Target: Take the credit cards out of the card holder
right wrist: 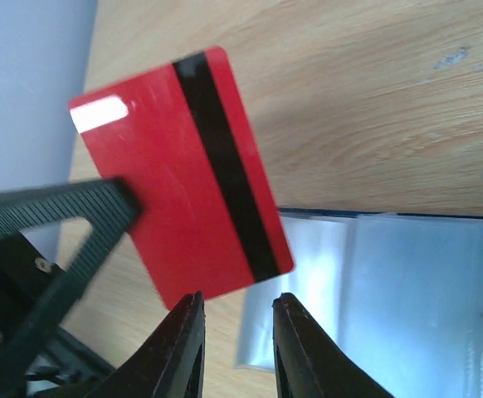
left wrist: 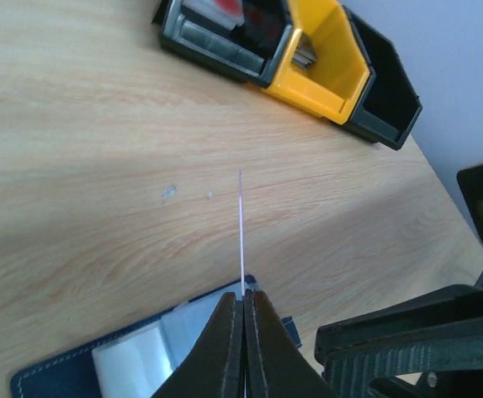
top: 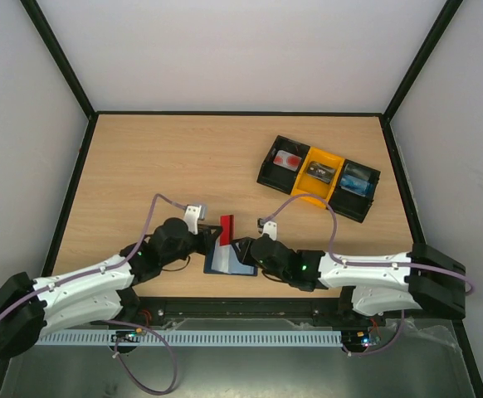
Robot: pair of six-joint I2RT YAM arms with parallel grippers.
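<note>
Both arms reach from the near edge over a pale wood-grain worktop [top: 142, 166] boxed by white walls [top: 225, 50]. A black-and-yellow tray [top: 319, 176] sits far right. Between the tools lies the open navy card holder [top: 229, 261], clear pockets up. The left tool [top: 222, 235] clamps a glossy red card [top: 227, 225] with a black stripe, upright above the holder. The right tool [top: 243, 247], jaws slightly parted, grips nothing.

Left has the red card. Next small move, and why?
Probably lift the left gripper away and set the card on bare table: its jaws are shut on the card, whose whole lower edge shows clear of the open holder. The right gripper stands open near it.
</note>
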